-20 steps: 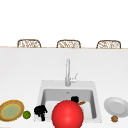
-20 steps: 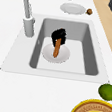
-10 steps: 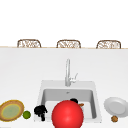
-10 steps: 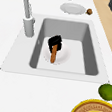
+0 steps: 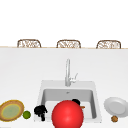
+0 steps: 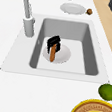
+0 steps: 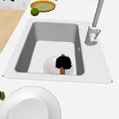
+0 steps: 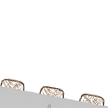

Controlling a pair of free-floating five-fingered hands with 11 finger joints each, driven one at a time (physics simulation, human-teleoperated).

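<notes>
In the sink point(image 6: 91, 50) lies a white plate point(image 6: 63, 54), and my right hand point(image 6: 53, 42) hangs over it, shut on an orange carrot-like stick point(image 6: 52, 56) whose lower end points down at the plate. The right side view has the same hand point(image 7: 63, 62), stick point(image 7: 62, 70) and plate point(image 7: 49, 65) near the basin's right end. From the front, the right hand point(image 5: 75, 102) peeks out behind a big red ball point(image 5: 67, 115). My left hand point(image 5: 40, 111) hovers idle by the sink's front left corner.
A faucet point(image 5: 67, 72) stands behind the basin. On the counter to the left are a yellow-rimmed plate point(image 5: 11, 110) and a lime point(image 5: 26, 115). To the right are a white plate point(image 5: 116, 106) and a small brown object point(image 5: 114, 118). Chair backs point(image 5: 68, 43) line the far edge.
The right hand has sunk a little toward the white plate with the orange stick in it. The left hand has not moved.
</notes>
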